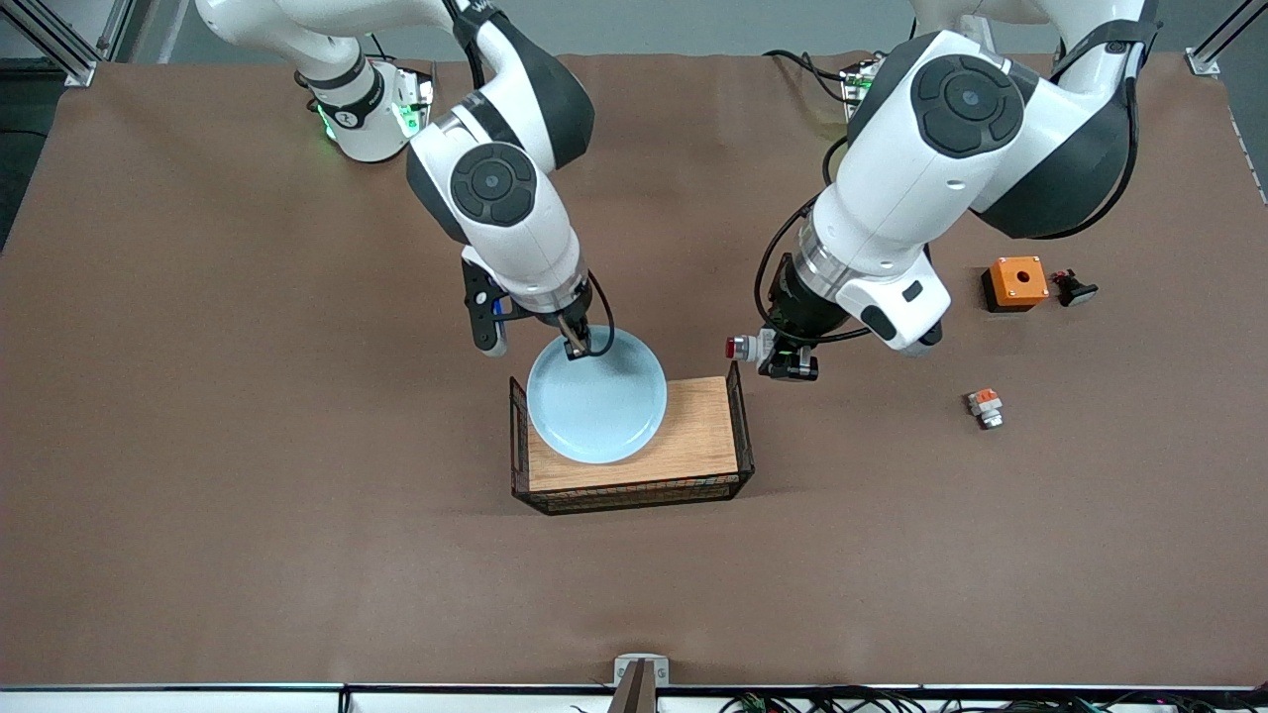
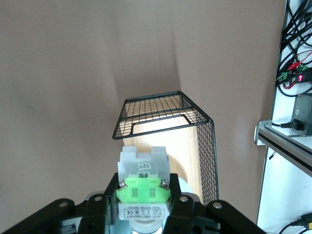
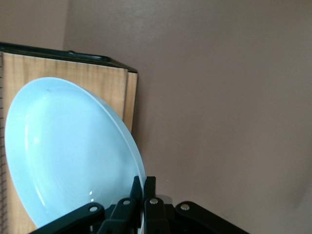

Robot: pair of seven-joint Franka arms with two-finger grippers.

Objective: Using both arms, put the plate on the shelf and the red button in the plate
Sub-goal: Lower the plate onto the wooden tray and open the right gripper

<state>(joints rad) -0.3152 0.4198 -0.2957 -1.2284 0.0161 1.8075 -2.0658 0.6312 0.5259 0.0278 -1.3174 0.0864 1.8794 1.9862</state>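
The pale light-blue plate [image 1: 596,398] is over the wire basket's wooden floor [image 1: 693,436], at the end toward the right arm. My right gripper [image 1: 576,346] is shut on its rim; the right wrist view shows the plate [image 3: 63,156] tilted with the rim pinched between the fingers [image 3: 149,187]. My left gripper [image 1: 783,358] is shut on the red button [image 1: 745,348], held in the air just outside the basket's end wall toward the left arm. In the left wrist view the button's green patch [image 2: 143,187] sits between the fingers, with the basket [image 2: 161,114] ahead.
A black wire basket [image 1: 741,426] stands mid-table. Toward the left arm's end lie an orange box with a hole [image 1: 1015,282], a small black part [image 1: 1073,289] and a white piece with an orange patch [image 1: 985,406]. Brown table cover [image 1: 297,495] all round.
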